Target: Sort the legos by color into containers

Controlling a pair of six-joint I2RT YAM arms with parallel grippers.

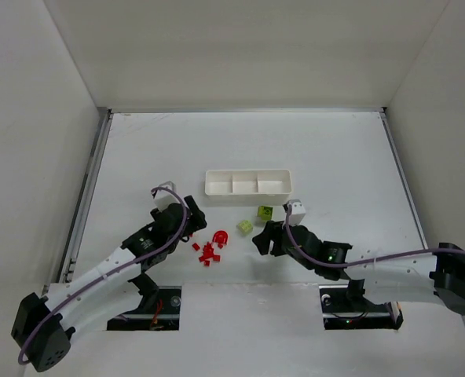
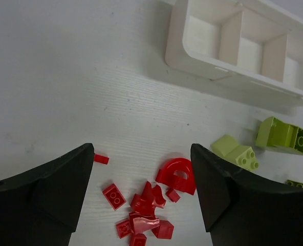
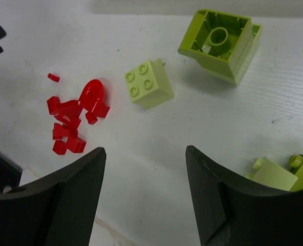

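Observation:
A pile of small red legos lies on the table in front of the white three-compartment tray, with a red arch piece at its top. Two yellow-green bricks lie to its right. My left gripper is open and empty just left of the red pile. In the left wrist view the pile and arch lie between the open fingers. My right gripper is open and empty near the green bricks.
All three tray compartments look empty. More yellow-green pieces lie beside my right finger. White walls enclose the table on the left, back and right. A loose red plate lies apart from the pile.

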